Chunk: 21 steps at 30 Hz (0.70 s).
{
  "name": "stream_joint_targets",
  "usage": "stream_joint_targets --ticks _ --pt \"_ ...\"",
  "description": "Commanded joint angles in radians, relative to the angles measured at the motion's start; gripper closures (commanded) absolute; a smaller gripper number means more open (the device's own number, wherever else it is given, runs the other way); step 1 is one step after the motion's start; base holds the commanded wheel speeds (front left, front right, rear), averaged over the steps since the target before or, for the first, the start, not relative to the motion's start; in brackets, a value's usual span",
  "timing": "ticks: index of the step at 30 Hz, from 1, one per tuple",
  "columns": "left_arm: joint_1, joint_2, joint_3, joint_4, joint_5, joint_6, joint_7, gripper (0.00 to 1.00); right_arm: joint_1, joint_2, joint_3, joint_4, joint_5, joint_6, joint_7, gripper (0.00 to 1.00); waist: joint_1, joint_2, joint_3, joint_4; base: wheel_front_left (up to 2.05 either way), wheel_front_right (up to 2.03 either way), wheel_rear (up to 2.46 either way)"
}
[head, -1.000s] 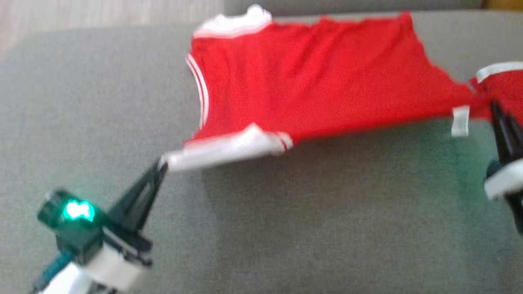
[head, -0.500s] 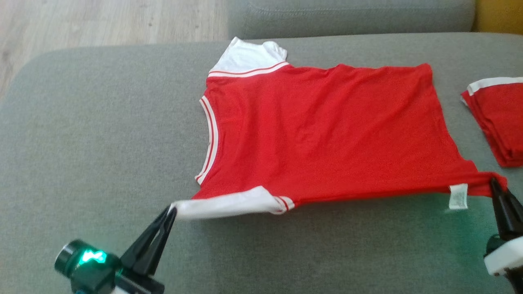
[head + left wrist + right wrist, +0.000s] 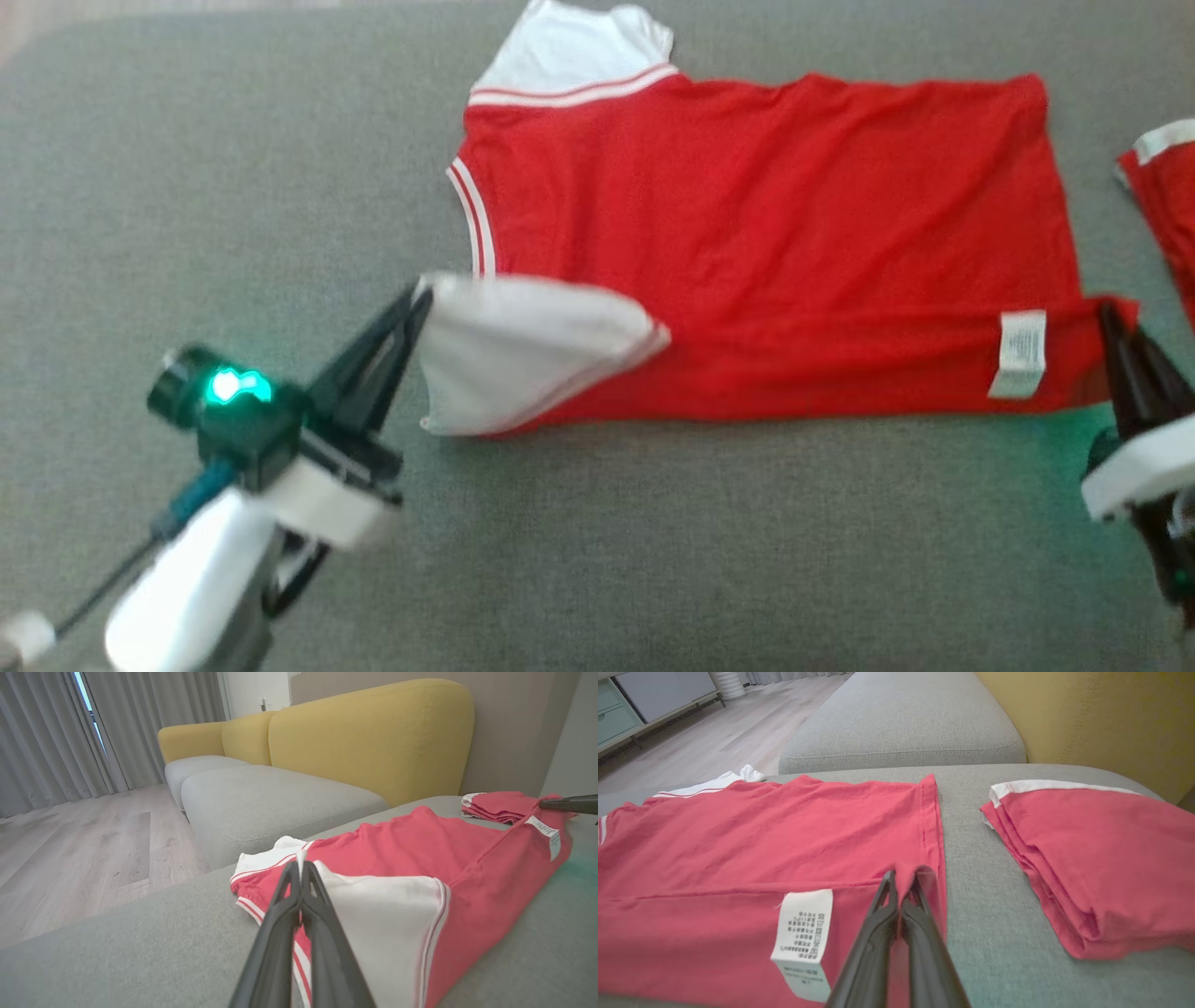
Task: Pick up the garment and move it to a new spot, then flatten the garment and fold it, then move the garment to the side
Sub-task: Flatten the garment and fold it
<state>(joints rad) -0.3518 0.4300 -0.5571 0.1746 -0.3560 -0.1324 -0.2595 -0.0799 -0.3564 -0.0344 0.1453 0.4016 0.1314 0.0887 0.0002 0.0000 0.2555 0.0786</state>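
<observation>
Red shirt [image 3: 766,233] lies spread across the middle of the grey cushion [image 3: 653,541], neck toward the cushion's left end. Left hand [image 3: 422,297]: fingers closed, pinching the tip of the white sleeve [image 3: 532,350], which is lifted over the shirt's near edge. Right hand [image 3: 1109,315]: fingers closed on the near hem corner, just beside the white label [image 3: 1018,353]. Near edge is doubled over onto the body. Folded red garment [image 3: 1162,201] sits at the cushion's right edge, apart from the shirt.
</observation>
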Motion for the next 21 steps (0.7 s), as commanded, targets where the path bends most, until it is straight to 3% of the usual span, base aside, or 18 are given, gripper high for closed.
stream_joint_targets --ticks 1,11,18,19,20,21 --pt "-0.08 0.026 0.03 -0.009 -0.007 0.002 -0.002 1.0 -0.039 -0.033 0.015 -0.012 -0.011 -0.001 -0.002 1.0 -0.0002 0.0 0.036 -0.002 0.0 0.0 0.0" --pt "-0.26 0.032 -0.034 0.088 -0.01 0.002 -0.002 1.0 -0.198 -0.045 0.048 0.099 -0.021 -0.001 -0.031 1.0 -0.0002 0.0 0.088 -0.018 0.0 0.0 0.0" --pt "-0.301 0.032 -0.022 0.129 0.006 0.002 -0.002 1.0 -0.255 -0.044 0.076 0.155 -0.018 -0.001 -0.057 1.0 -0.0002 0.0 0.106 -0.028 0.0 0.0 0.0" --pt "-0.303 0.029 -0.017 0.135 0.011 0.002 -0.002 1.0 -0.262 -0.043 0.081 0.164 -0.017 -0.001 -0.059 0.92 -0.0002 0.0 0.108 -0.029 0.0 0.0 0.0" --pt "-0.303 0.027 -0.013 0.145 0.015 0.002 -0.002 1.0 -0.267 -0.042 0.086 0.173 -0.014 -0.001 -0.06 0.55 -0.0002 0.0 0.109 -0.029 0.0 0.0 0.0" --pt "-0.302 0.024 -0.009 0.156 0.018 0.002 -0.002 1.0 -0.272 -0.041 0.09 0.181 -0.013 -0.001 -0.064 0.0 -0.0002 0.0 0.11 -0.03 0.0 0.0 0.0"
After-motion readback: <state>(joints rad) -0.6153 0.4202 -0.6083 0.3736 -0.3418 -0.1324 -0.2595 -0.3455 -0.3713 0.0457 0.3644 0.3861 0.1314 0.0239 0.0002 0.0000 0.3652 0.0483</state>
